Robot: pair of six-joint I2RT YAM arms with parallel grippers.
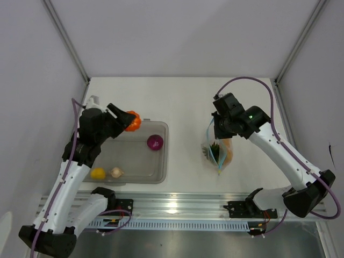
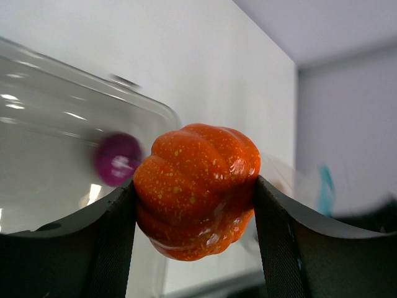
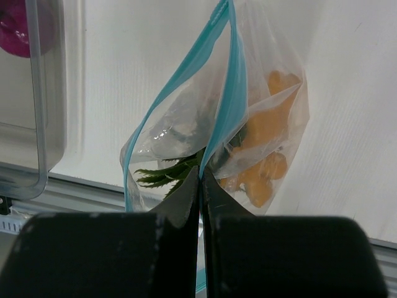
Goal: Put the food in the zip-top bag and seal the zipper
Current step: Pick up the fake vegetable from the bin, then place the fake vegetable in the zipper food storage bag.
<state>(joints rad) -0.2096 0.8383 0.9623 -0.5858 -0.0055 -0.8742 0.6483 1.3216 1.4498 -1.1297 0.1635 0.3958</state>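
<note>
1. Your left gripper (image 1: 124, 119) (image 2: 195, 192) is pinching the orange fruit (image 1: 133, 121) (image 2: 195, 186), one jaw on each flank. It's held over the far rim of the tub (image 1: 165, 161).
2. Inside the tub, the purple onion (image 1: 155, 142) (image 2: 116, 159) (image 3: 12, 31) lies near the right wall, in the far half.
3. Also in the tub, the lemon (image 1: 98, 173) and garlic bulb (image 1: 115, 172) sit just beside each other near the near-left corner.
4. Your right gripper (image 1: 221, 129) (image 3: 200, 180) has its jaws pressed together on one strip of the zipper (image 1: 215, 156) (image 3: 226, 105). It's to the right of the tub, well apart from it.
5. The zip-top bag (image 1: 217, 153) (image 3: 273, 93) is also right of the tub and not touching it. Its mouth is open: the second blue strip bows away on the tub side.
6. In the bag, the leafy green piece (image 1: 213, 148) (image 3: 164, 176) is on the tub side. The orange pieces (image 1: 228, 153) (image 3: 267, 143) are on the side away from it.
7. You can't tell from these views whether the bag rests on the table (image 1: 188, 102) or hangs clear.
</note>
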